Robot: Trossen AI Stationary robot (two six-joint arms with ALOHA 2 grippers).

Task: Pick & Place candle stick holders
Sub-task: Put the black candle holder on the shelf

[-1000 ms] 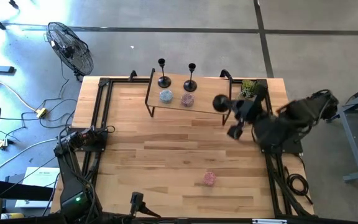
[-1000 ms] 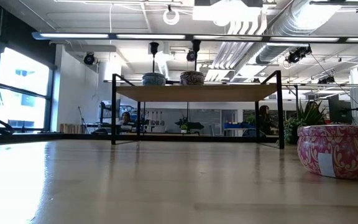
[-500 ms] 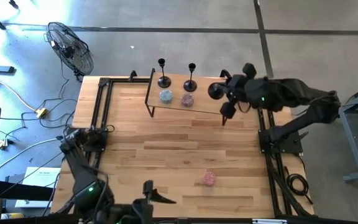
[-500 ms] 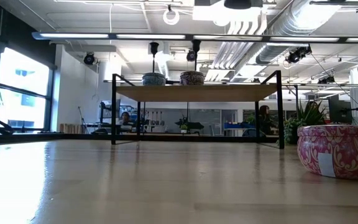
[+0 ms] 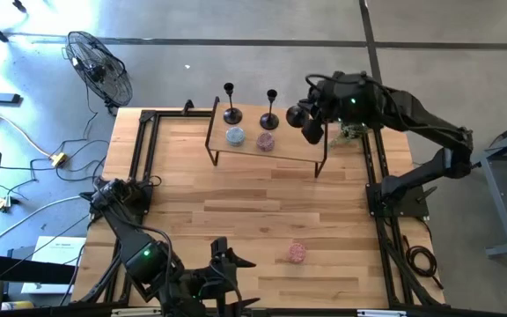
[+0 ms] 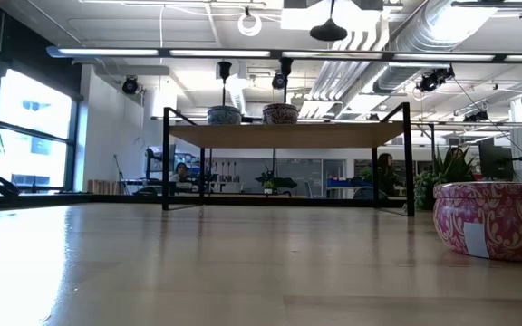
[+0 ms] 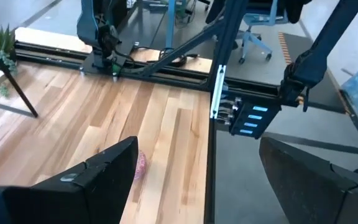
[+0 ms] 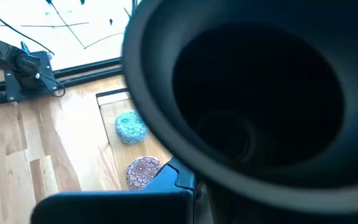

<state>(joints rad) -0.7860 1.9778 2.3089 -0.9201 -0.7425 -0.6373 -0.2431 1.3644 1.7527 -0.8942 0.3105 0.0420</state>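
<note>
Two black candle stick holders (image 5: 231, 110) (image 5: 270, 113) stand on their round bases at the back of a low wooden shelf (image 5: 289, 151). In the low view they show at the shelf's top (image 6: 225, 71) (image 6: 285, 71). My right gripper (image 5: 319, 114) is shut on the third holder (image 5: 311, 129) in the air over the shelf's right end. That holder's flared base (image 6: 329, 33) hangs high in the low view. My left gripper (image 5: 229, 262) is open and empty near the table's near edge. My right gripper holds the third candle stick holder lifted clear of the shelf and the table. The holder's wide hollow base (image 8: 241, 106) fills the wrist view and hides the place of contact. In the low view the base is lowest and the stem (image 6: 332, 9) rises above it.
A blue tin (image 5: 235, 136) and a pink tin (image 5: 266, 141) sit on the shelf in front of the two holders. Another pink tin (image 5: 297, 254) lies on the table toward the near edge. A small plant (image 5: 352, 129) stands at the far right corner.
My right gripper has carried the holder from the table's right side toward the far edge and leftward, to a spot above the shelf's right end. My left arm has swung along the near edge toward the right.
</note>
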